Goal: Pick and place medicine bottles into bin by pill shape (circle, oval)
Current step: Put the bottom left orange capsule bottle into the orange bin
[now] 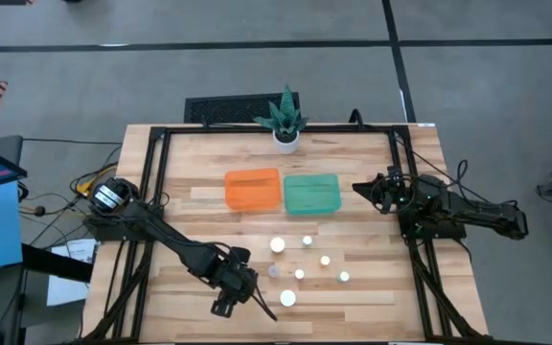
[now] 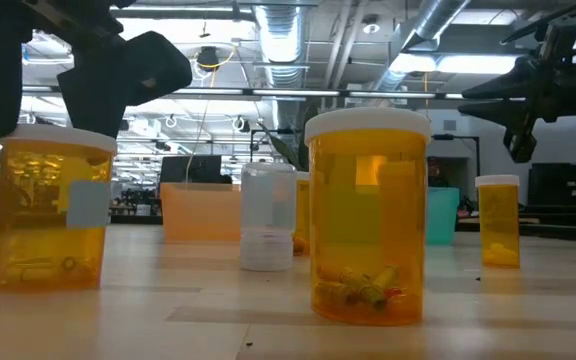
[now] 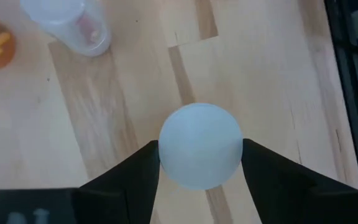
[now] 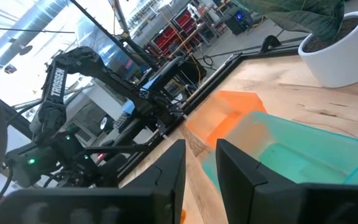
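One upright bottle [image 3: 200, 145], left gripper [image 3: 200, 163] clamping cap

Left arm: extended from its base at the worktop's left edge diagonally toward the near centre, wrist bent downward. Left hand [image 1: 257, 295] is low over the worktop; in the wrist view its two dark fingers [image 3: 129, 180] stand on either side of a round white-capped medicine bottle [image 3: 200, 145], both touching the cap's sides.

Right arm: folded back at the worktop's right edge, held raised. Right hand [image 1: 360, 188] points toward the centre, its fingers [image 4: 166, 171] standing slightly apart with nothing between them.
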Action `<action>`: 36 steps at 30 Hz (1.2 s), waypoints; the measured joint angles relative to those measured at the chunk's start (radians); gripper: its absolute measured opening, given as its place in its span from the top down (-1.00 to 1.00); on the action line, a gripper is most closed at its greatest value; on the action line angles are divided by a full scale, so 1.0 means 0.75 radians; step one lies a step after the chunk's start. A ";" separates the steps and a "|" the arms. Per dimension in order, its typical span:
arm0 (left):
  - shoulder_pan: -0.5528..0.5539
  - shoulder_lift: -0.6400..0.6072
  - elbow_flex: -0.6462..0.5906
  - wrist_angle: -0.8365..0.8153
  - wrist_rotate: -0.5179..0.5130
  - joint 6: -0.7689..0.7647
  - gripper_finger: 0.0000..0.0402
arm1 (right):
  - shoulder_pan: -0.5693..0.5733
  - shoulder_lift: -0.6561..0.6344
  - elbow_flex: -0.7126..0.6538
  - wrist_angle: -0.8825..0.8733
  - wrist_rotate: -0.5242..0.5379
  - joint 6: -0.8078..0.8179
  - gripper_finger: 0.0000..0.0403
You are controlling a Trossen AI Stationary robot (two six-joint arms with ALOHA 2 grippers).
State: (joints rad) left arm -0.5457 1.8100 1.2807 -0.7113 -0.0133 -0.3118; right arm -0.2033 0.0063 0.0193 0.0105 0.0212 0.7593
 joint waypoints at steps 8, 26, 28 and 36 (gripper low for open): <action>0.060 -0.090 0.052 -0.130 -0.029 -0.062 -0.01 | 0.000 0.000 0.000 -0.003 0.001 0.001 0.49; 0.640 -0.253 0.433 -0.419 -0.208 0.039 0.01 | 0.000 0.000 -0.001 -0.004 0.001 0.002 0.49; 0.737 -0.253 0.436 -0.421 -0.209 0.083 0.01 | 0.000 0.000 -0.001 -0.004 0.001 0.002 0.49; 0.940 -0.253 0.436 -0.511 -0.063 0.269 0.02 | 0.000 0.000 -0.001 -0.004 0.001 0.003 0.49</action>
State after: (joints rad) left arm 0.1594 1.6203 1.6073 -1.0946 -0.0610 -0.1101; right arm -0.2031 0.0063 0.0185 0.0078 0.0219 0.7615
